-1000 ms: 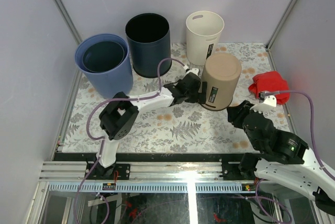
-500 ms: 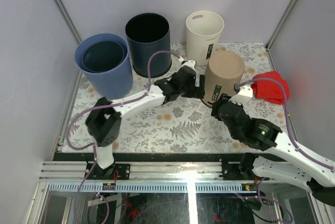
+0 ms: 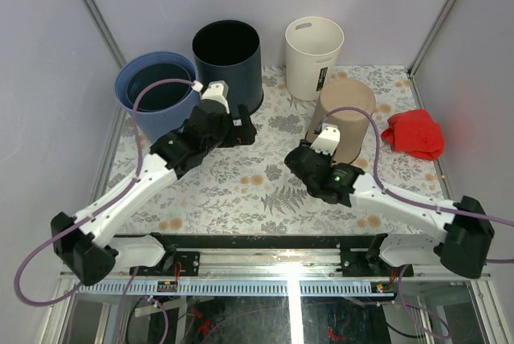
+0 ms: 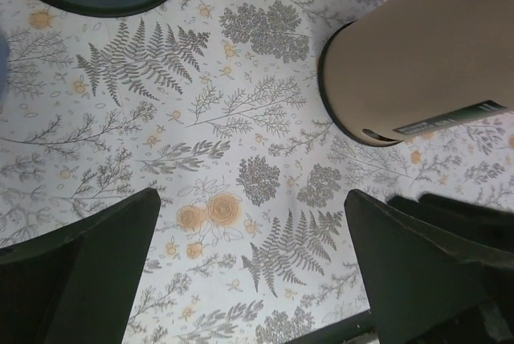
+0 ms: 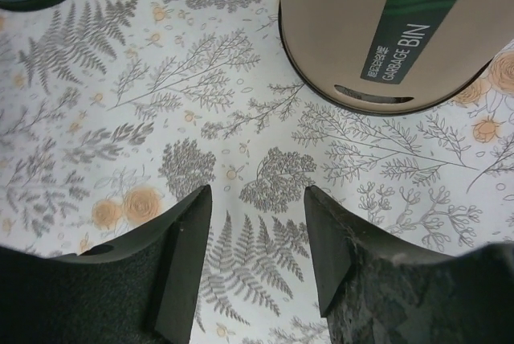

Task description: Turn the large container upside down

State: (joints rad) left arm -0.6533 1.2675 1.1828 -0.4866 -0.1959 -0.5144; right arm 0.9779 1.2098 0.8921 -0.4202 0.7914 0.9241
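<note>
On the far right part of the table [image 3: 241, 191], the tan bin [image 3: 347, 115] stands with its closed bottom up and its rim flat on the flowered cover. It is just in front of the white bin [image 3: 314, 55], with the red cloth [image 3: 414, 133] near it on the right. Judging by that, the turning step looks done and what is left is moving the tan bin back beside the white bin.

The left hand [image 4: 250, 199] is spread wide with nothing between its fingers, well apart from the bin on its right. The right hand [image 5: 257, 199] is parted about halfway and also empty, hovering low over the cover just in front of the bin without touching it.

The next move is the right hand's: shift the bin back and to the right, gently, since a knock to its side could tip it.

The bin is a plain, slightly tapered tube, tan all over. A handle slot sits close to the table, and a dark label [image 5: 414, 18] runs up its side reading "GARBAGE BIN". It looks upright and steady.
</note>
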